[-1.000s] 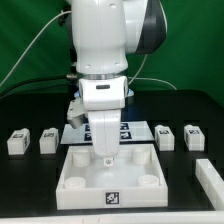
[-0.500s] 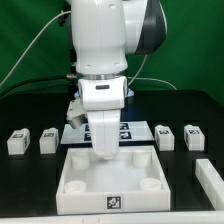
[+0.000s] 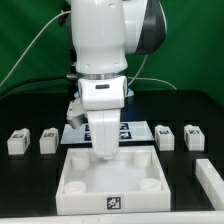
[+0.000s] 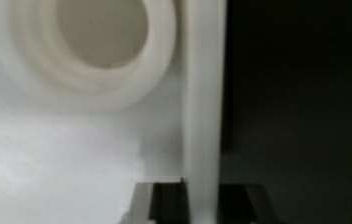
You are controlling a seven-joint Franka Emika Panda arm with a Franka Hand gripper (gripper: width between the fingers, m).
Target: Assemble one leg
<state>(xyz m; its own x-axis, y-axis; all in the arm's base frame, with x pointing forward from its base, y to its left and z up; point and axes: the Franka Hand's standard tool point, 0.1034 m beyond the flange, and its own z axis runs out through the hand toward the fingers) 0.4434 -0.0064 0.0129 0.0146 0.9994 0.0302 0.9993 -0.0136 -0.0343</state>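
Four small white legs with marker tags lie on the black table: two at the exterior view's left (image 3: 17,140) (image 3: 48,140) and two at its right (image 3: 166,135) (image 3: 194,135). The large white tray (image 3: 75,180) with round corner sockets lies in front of the arm. My gripper (image 3: 103,152) reaches down onto the tray's far wall. In the wrist view the gripper (image 4: 201,206) straddles that wall (image 4: 201,100). A dark finger (image 4: 164,206) presses against each side of it. A round socket (image 4: 84,50) lies just beside. No leg is held.
The marker board (image 3: 142,129) lies behind the tray, partly hidden by the arm. Another white part (image 3: 211,174) shows at the exterior view's right edge. A green backdrop stands behind the table.
The gripper tip that showed inside the tray a second ago still shows there, just in front of the far wall. The tray's front tag sits slightly nearer the camera.
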